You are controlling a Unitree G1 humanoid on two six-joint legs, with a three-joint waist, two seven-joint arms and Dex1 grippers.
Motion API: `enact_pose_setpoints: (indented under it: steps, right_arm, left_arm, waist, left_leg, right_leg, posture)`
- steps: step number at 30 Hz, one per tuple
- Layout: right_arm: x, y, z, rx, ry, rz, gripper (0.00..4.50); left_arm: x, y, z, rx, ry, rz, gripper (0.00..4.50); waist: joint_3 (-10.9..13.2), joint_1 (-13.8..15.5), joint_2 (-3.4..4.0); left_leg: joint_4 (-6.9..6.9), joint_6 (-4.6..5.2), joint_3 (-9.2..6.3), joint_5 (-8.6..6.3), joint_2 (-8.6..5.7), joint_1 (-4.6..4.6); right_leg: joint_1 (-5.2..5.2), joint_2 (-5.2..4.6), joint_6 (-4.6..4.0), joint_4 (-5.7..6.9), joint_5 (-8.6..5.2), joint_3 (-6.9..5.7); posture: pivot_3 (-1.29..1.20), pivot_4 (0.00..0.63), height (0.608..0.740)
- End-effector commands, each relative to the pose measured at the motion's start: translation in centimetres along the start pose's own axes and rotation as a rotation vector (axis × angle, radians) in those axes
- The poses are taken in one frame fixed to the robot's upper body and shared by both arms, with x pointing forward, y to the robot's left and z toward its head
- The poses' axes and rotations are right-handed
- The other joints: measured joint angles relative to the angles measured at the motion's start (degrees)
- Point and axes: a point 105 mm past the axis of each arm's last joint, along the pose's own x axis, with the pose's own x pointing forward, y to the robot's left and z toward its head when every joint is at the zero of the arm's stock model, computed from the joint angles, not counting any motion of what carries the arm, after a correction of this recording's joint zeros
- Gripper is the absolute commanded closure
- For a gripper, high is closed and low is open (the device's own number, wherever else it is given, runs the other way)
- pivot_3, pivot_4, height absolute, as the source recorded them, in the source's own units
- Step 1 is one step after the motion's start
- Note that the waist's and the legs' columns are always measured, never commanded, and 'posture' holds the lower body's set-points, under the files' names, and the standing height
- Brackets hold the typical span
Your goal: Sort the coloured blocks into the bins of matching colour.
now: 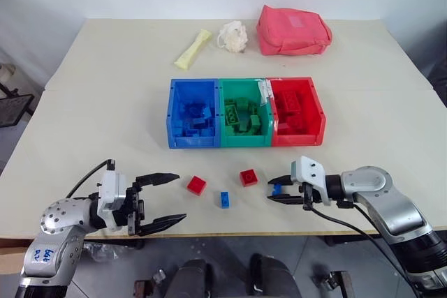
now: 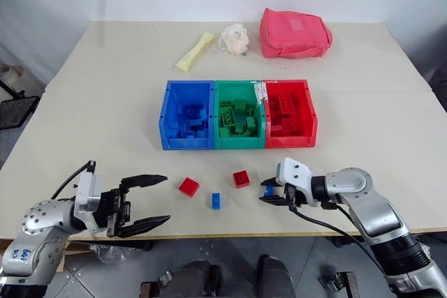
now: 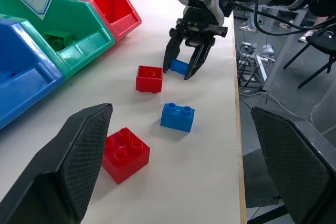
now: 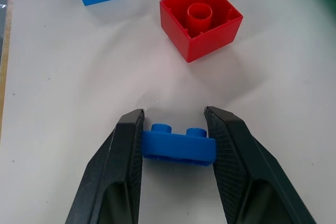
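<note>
Right end effector (image 4: 176, 145) clamped on small blue block (image 4: 178, 144) — between its fingers, on table (image 4: 63, 77)

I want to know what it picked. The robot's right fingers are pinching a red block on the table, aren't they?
Not quite. The right gripper is pinching a blue block, not a red one, on the table. The right wrist view shows it between the fingers; a red block lies untouched beyond.

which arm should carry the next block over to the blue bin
Right. Its claw is already shut on a blue block at the table's near edge. The left claw hangs open and empty, apart from the loose blocks. The blue bin lies ahead.
</note>
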Motion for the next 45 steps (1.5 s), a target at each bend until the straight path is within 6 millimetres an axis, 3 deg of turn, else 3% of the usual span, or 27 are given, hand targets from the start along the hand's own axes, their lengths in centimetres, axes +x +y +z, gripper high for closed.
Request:
enact_pose_setpoints:
  steps: [1, 9, 18, 23, 26, 34, 37, 43, 45]
  right_arm:
    - [-0.8, -0.8, 2.0, -0.013, -0.074, -0.066, 3.07]
    - [-1.4, -2.9, 6.8, -0.070, -0.203, -0.134, 3.07]
    - [0.1, -5.3, 9.2, -0.117, -0.242, -0.126, 3.07]
    - [2.0, -7.0, 12.4, -0.187, -0.307, -0.102, 3.07]
    - [4.1, -7.6, 16.1, -0.228, -0.408, -0.087, 3.07]
    - [8.4, -7.8, 20.1, -0.252, -0.531, -0.075, 3.07]
    - [9.7, -8.0, 20.4, -0.240, -0.537, -0.091, 2.10]
    - [9.8, -8.0, 20.7, -0.254, -0.571, -0.107, 0.14]
    - [9.2, -7.8, 20.9, -0.263, -0.592, -0.100, 0.07]
  left_arm:
    - [0.6, 0.6, 0.4, 0.010, -0.005, 0.033, 0.00]
    - [1.5, 1.9, 1.5, 0.035, -0.068, 0.181, 0.00]
    - [1.4, 2.3, 1.3, 0.049, -0.066, 0.192, 0.00]
    - [1.1, 3.5, 1.6, 0.062, -0.076, 0.277, 0.00]
    - [0.5, 3.8, 2.0, 0.078, -0.099, 0.357, 0.00]
    - [-0.5, 4.8, 2.4, 0.116, -0.134, 0.501, 0.00]
    - [-0.6, 4.6, 2.4, 0.118, -0.135, 0.506, 0.00]
    - [-0.7, 4.4, 2.4, 0.121, -0.133, 0.504, 0.00]
    - [-0.8, 4.4, 2.5, 0.124, -0.131, 0.494, 0.00]
  waist:
    - [0.00, 0.01, 0.01]
    - [0.01, -0.13, 0.02]
    - [0.01, -0.20, 0.02]
    - [0.02, -1.34, 0.04]
    - [0.02, -1.68, 0.04]
    - [0.03, -2.63, 0.05]
    - [0.03, -2.99, 0.05]
    - [0.03, -3.02, 0.06]
    - [0.04, -3.04, 0.06]
  left_leg:
    - [0.00, 0.00, 0.00, 0.00, 0.00, 0.00]
    - [-0.01, -0.01, 0.00, 0.00, 0.03, -0.02]
    - [0.00, 0.00, 0.02, 0.00, -0.01, -0.05]
    - [-0.01, 0.02, 0.06, 0.01, -0.01, -0.04]
    - [-0.05, 0.01, 0.02, 0.01, -0.02, -0.03]
    - [-0.06, 0.02, -0.07, 0.02, -0.21, -0.02]
    - [-0.08, 0.03, -0.09, 0.02, -0.23, 0.00]
    - [-0.12, 0.03, -0.18, 0.02, -0.30, -0.01]
    - [-0.13, 0.03, -0.17, 0.02, -0.29, -0.01]
  right_leg:
    - [0.00, 0.00, 0.00, 0.00, 0.00, 0.00]
    - [-0.04, 0.03, 0.00, 0.01, 0.00, 0.01]
    - [-0.05, 0.07, 0.00, 0.01, 0.00, -0.01]
    - [-0.10, 0.17, 0.00, 0.13, 0.00, -0.12]
    - [-0.15, 0.20, 0.00, 0.20, 0.00, -0.19]
    - [-0.21, 0.16, -0.02, 0.51, -0.01, -0.22]
    - [-0.27, 0.17, -0.03, 0.63, -0.01, -0.22]
    - [-0.31, 0.15, -0.05, 0.72, -0.03, -0.19]
    - [-0.31, 0.17, -0.05, 0.71, -0.03, -0.19]
  posture:
    - [0.00, 0.150, 0.740]
    - [0.00, 0.150, 0.740]
    - [0.00, 0.150, 0.740]
    - [0.00, 0.150, 0.740]
    - [0.00, 0.150, 0.740]
    - [0.00, 0.150, 0.740]
    - [0.00, 0.150, 0.740]
    - [0.00, 0.150, 0.740]
    - [0.00, 0.150, 0.740]
